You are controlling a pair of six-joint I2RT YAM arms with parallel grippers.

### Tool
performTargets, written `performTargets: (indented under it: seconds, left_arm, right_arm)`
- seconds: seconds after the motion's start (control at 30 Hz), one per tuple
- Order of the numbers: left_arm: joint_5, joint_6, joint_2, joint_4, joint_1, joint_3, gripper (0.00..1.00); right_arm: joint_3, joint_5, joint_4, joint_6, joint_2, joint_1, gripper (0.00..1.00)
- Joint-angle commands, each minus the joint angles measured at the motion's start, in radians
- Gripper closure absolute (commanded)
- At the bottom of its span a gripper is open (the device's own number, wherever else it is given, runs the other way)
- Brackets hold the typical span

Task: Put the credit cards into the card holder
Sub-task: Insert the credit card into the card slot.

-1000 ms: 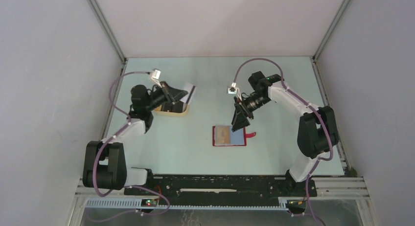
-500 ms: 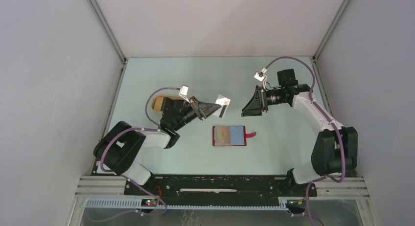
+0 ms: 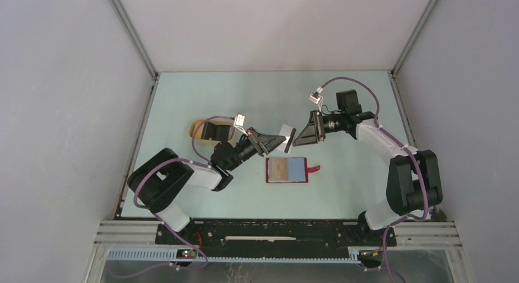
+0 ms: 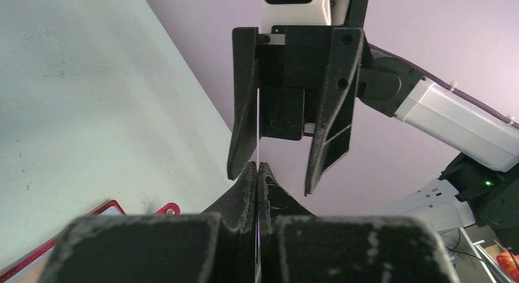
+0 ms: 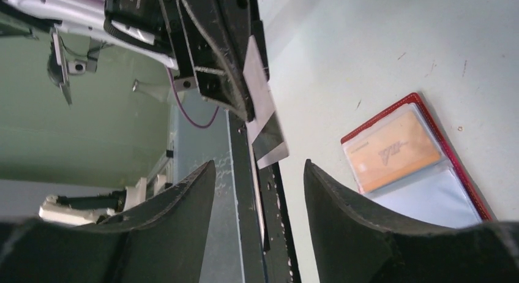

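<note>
The left arm has swung inward since the earlier frames: the left claw [image 3: 276, 138] has left the tan tray [image 3: 197, 128] and carried a whitish card [image 3: 286, 132] toward the middle of the worktop [image 3: 245, 93]. The right claw [image 3: 297, 141] has lifted off the card holder [image 3: 286, 170] and turned to meet it. The left claw is clamped shut on the card's near edge. The right claw stands open, with the card's free end between its fingers and nothing gripped yet. The card holder lies open and flat on the worktop just below the two claws, with a golden-brown card [image 5: 392, 151] already in one clear pocket and the pale-blue pocket beside it looking unfilled.

We judge this to be a mid-air handover, and the risk lies in its timing. From the left wrist the card looks close to one right finger rather than centred, so closing could bend or twist it. If the left claw lets go early, the thin card could drop outside the holder.

We cannot tell whether that finger already touches the card. The left arm covers little of the tray, so most of its inside is in view.
</note>
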Motion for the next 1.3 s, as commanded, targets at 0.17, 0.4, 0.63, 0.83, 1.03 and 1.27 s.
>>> performTargets:
  seconds: [0.17, 0.4, 0.63, 0.83, 1.03, 1.27]
  left_arm:
    - [-0.011, -0.061, 0.034, 0.107, -0.020, 0.039, 1.00]
    - [-0.003, -0.076, 0.052, 0.126, -0.022, 0.045, 1.00]
    - [-0.008, -0.055, 0.028, 0.126, -0.016, 0.017, 0.76]
    - [0.001, 0.080, -0.157, -0.037, 0.056, -0.100, 0.37]
    - [-0.145, 0.462, -0.537, -0.670, 0.055, -0.116, 0.00]
    - [0.002, 0.439, -0.509, -0.719, 0.062, -0.090, 0.15]
  right_arm:
    - [-0.068, 0.019, 0.352, 0.326, -0.031, -0.012, 0.50]
    - [-0.079, 0.010, 0.411, 0.370, -0.042, -0.009, 0.81]
    - [-0.079, -0.012, 0.394, 0.334, -0.053, -0.015, 1.00]
    - [-0.082, 0.015, 0.105, 0.094, -0.064, -0.045, 1.00]
    - [-0.151, 0.218, -0.011, -0.002, -0.034, -0.053, 1.00]
    - [-0.150, 0.259, 0.005, 0.024, 0.118, -0.050, 1.00]
